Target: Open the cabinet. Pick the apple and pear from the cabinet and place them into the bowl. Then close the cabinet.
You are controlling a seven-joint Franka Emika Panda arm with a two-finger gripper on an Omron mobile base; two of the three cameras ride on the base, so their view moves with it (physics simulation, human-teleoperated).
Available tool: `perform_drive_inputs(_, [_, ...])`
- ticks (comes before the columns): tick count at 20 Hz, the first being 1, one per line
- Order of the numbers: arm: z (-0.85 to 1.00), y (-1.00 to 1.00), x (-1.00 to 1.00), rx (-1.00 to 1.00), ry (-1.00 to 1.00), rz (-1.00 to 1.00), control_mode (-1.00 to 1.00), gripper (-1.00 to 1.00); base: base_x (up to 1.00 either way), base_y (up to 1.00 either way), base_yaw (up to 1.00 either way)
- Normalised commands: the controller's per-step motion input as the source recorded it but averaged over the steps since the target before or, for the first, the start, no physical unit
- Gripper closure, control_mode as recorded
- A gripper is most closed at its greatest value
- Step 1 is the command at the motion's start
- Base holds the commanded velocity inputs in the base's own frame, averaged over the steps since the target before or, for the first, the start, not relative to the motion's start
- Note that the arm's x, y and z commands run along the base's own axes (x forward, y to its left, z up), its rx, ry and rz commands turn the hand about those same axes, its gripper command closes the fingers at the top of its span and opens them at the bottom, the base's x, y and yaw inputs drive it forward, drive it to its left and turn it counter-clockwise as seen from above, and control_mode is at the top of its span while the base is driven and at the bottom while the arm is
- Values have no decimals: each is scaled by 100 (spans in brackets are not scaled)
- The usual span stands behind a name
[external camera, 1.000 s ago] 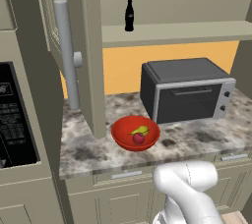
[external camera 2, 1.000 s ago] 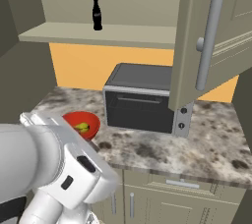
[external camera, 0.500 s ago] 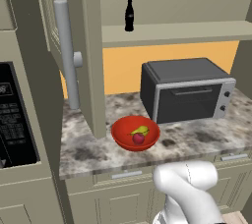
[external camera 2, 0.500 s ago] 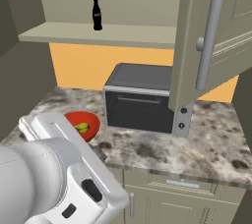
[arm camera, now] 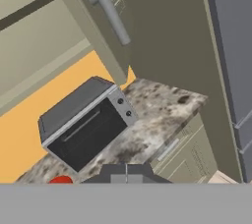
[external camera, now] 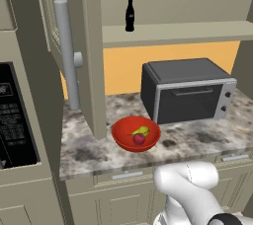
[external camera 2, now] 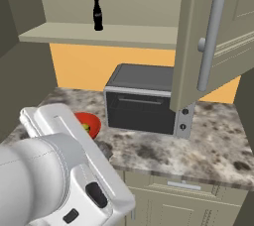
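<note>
The cabinet [external camera: 92, 46] stands with both doors swung open; its right door [external camera 2: 196, 36] shows its long bar handle [external camera 2: 211, 41]. On the counter sits the red bowl [external camera: 123, 131], and in it lie the dark-red apple [external camera: 139, 139] and the yellow-green pear [external camera: 141, 131]. In the right base view my arm covers part of the bowl [external camera 2: 90, 121]. My gripper [arm camera: 126, 170] is shut with nothing in it. It hangs in front of the counter and faces the toaster oven. A sliver of the bowl [arm camera: 61, 180] shows at its lower left.
A dark cola bottle [external camera: 129, 16] stands on the cabinet shelf. A grey toaster oven [external camera: 185, 91] sits on the marbled counter [external camera: 89, 152] right of the bowl. A tall unit with a black panel [external camera: 15, 120] flanks the left. Drawers [external camera 2: 183, 190] run below the counter.
In the right base view my arm has swung closer to the camera and covers more of the bowl. The doors, bowl and fruit have not moved.
</note>
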Motion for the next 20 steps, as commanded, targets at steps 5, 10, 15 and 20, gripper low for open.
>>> perform_drive_inputs(5, [0,0,0,1,-6,-3,-100,100,0,0,0])
perform_drive_inputs(10, [0,0,5,0,-13,-1,-100,100,0,0,0])
perform_drive_inputs(15, [0,0,29,1,-8,0,-100,100,0,0,0])
perform_drive_inputs(20, [0,0,47,1,-4,0,-100,100,0,0,0])
